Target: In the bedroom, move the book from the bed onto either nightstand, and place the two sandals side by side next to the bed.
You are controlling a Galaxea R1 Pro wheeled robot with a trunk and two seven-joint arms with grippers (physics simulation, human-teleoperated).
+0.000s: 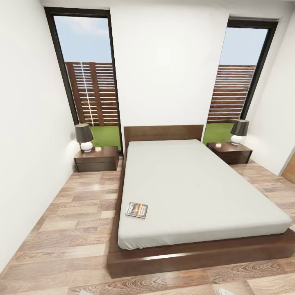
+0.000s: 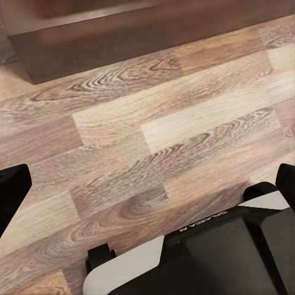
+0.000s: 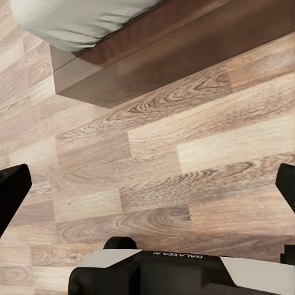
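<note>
Here's the bedroom floor (image 1: 69,237), wood planks running under both arms. The bed (image 1: 196,192) sits ahead of the end effectors, its dark frame edge just beyond each one. A nightstand (image 1: 96,159) stands far ahead on each side of the headboard. The book (image 1: 137,209) lies on the mattress's near left corner, well beyond the left end effector (image 2: 147,184). That one's spread wide, holding nothing; the right end effector (image 3: 147,190) likewise.
</note>
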